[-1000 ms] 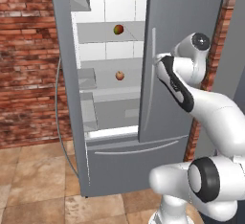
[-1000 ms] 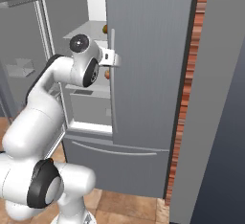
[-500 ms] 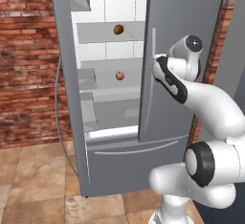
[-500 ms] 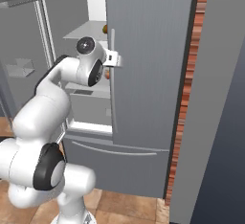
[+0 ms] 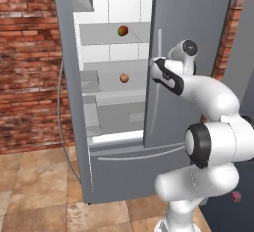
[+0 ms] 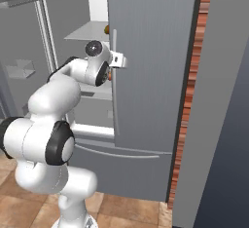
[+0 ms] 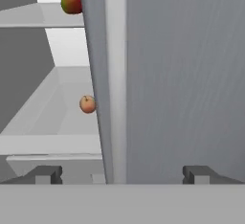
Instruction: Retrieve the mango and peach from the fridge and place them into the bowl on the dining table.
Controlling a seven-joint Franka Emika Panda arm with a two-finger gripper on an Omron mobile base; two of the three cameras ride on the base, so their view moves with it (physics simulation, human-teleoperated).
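Grey steel makes up the fridge [image 5: 124, 176], which in the left base view stands with its left door swung wide and its right door closed. Two fruits sit inside, one to a shelf: the mango [image 5: 123, 30] on the upper glass shelf and the peach [image 5: 124, 78] on the shelf below it, well apart from each other. One long vertical handle [image 5: 158, 62] runs down the closed right door, and the gripper [image 5: 153, 69] is raised beside it, at about the height of the peach. A brick wall [image 5: 25, 67] stands to the left of the fridge, and a tiled floor [image 5: 39, 196] lies below.

From the right base view, the same fridge [image 6: 151, 76] shows mostly its closed right door. The gripper [image 6: 120, 60] reaches to the handle [image 6: 115, 76] near its upper part. Both fruits peek past the door edge, the mango on the upper shelf and the peach below it, partly hidden by the gripper.

Along the hand view, the two finger tips [image 7: 48, 174] stand spread wide with the handle [image 7: 116, 74] rising between them; neither tip touches it and nothing is held. Left of the door edge, the mango [image 7: 71, 1] rests on the upper shelf and the peach [image 7: 87, 104] on the lower one.
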